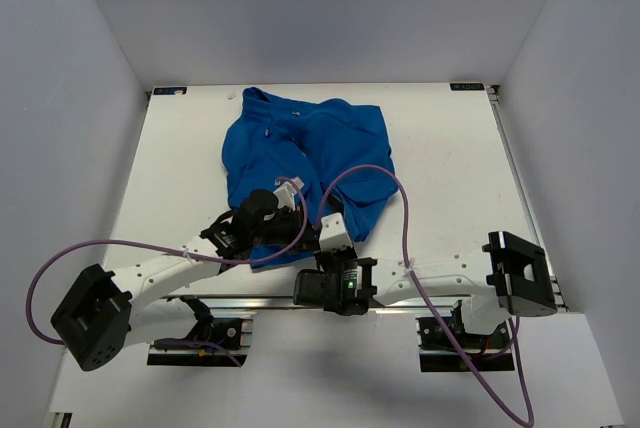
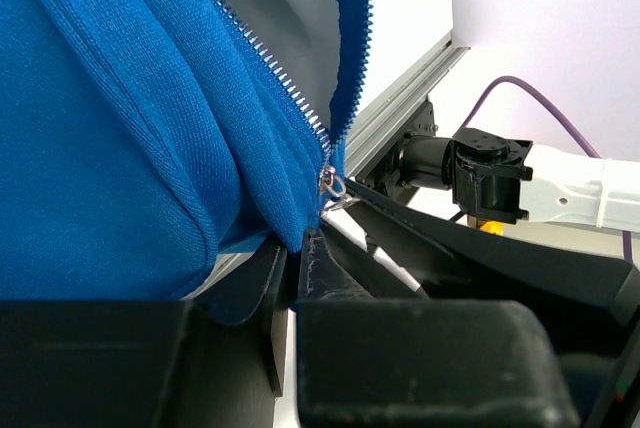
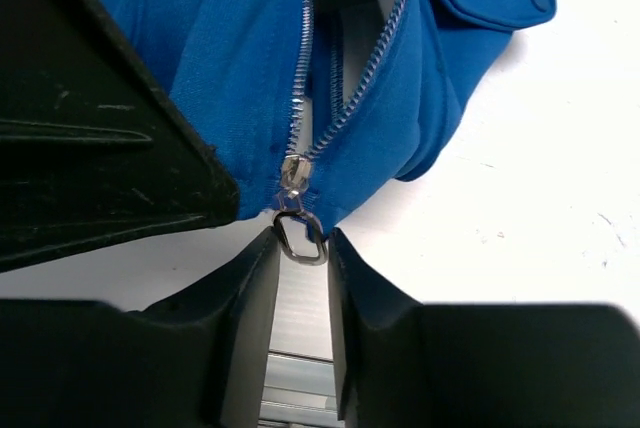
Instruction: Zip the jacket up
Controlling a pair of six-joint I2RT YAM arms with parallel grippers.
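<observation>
We see a white tabletop [image 1: 450,168] with one thing lying directly on it: a royal-blue jacket [image 1: 300,148]. It is crumpled, slightly left of centre, and reaches from the far edge almost to the near one. A small black label [image 1: 168,91] sits at the far left corner and a second label [image 1: 466,86] at the far right. A metal rail [image 1: 270,300] runs along the near edge.

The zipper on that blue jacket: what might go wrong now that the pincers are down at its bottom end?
1. The right gripper flanks only the small zipper pull; the ring could slip out when it tugs.
2. The left gripper pinches just the jacket hem; if that slips, the fabric would likely drag along rather than zip.
3. The jacket lies crumpled, so folds could snag the teeth.
</observation>
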